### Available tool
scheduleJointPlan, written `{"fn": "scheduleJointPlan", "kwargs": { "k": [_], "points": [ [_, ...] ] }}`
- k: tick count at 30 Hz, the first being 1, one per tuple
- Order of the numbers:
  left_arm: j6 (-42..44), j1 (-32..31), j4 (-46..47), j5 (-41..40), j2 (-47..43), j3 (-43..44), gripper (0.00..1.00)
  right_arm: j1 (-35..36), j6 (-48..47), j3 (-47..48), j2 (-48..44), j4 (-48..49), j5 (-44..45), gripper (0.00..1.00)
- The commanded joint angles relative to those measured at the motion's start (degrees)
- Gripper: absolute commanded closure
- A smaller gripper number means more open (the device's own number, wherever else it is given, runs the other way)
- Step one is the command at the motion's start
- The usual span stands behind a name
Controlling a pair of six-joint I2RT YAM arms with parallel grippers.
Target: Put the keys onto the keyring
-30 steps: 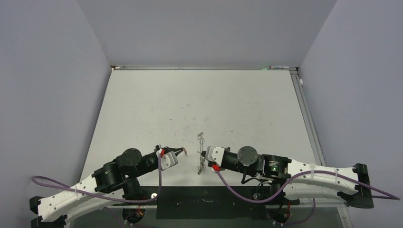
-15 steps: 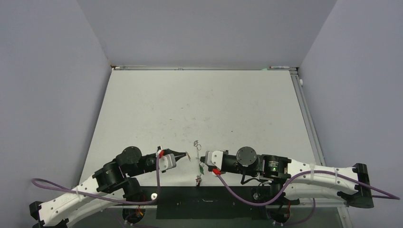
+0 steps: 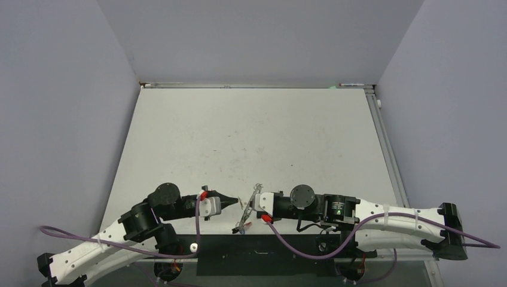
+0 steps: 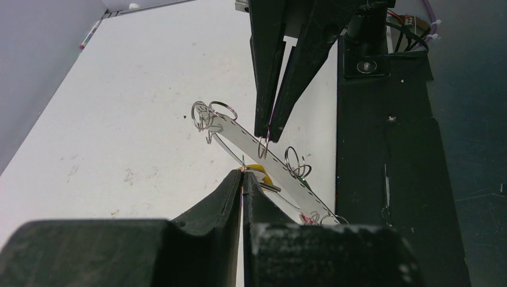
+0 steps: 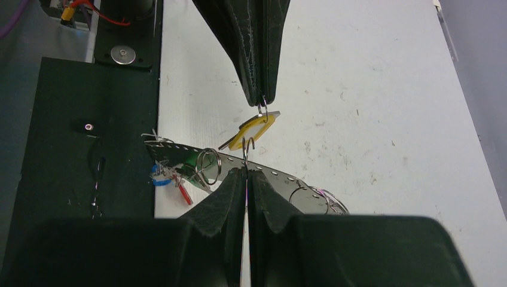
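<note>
White table (image 3: 251,131): left pincer (image 4: 241,174) holds yellow-tagged key (image 5: 256,128) beside keyring (image 5: 281,177) in right pincer (image 5: 246,171).

The perforated silver metal keyring strip (image 4: 239,128) sits in the right pincer (image 5: 246,170); the yellow-tagged silver key (image 5: 254,130), in the left pincer (image 4: 241,174), hangs just left of it.

the keyring (image 4: 239,133) is flat pale metal, smooth and satin; its wire rings (image 4: 293,161) are bright, glossy. the yellow key tag (image 5: 256,127) looks like smooth plastic. the left gripper (image 4: 241,174) is matt black, faintly grainy; the table (image 4: 119,119) matt white, scuffed.
</note>
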Motion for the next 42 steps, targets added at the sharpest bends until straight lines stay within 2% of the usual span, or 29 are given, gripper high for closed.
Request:
{"fn": "scheduleJointPlan", "kwargs": {
  "k": [1, 21, 42],
  "points": [
    [-0.65, 0.43, 3.07, 2.19, 0.62, 0.58, 1.00, 0.38, -0.77, 3.49, -0.67, 3.67, -1.90, 0.95],
    [-1.34, 0.84, 3.16, 6.02, 2.78, 0.76, 1.00, -1.30, -0.60, 4.11, 1.45, 3.45, -6.22, 0.95],
    [-2.23, 0.92, 3.61, 9.08, 3.45, 0.68, 1.00, -2.40, -0.16, 3.76, 1.61, 4.03, -6.94, 0.95]
  ]
}}
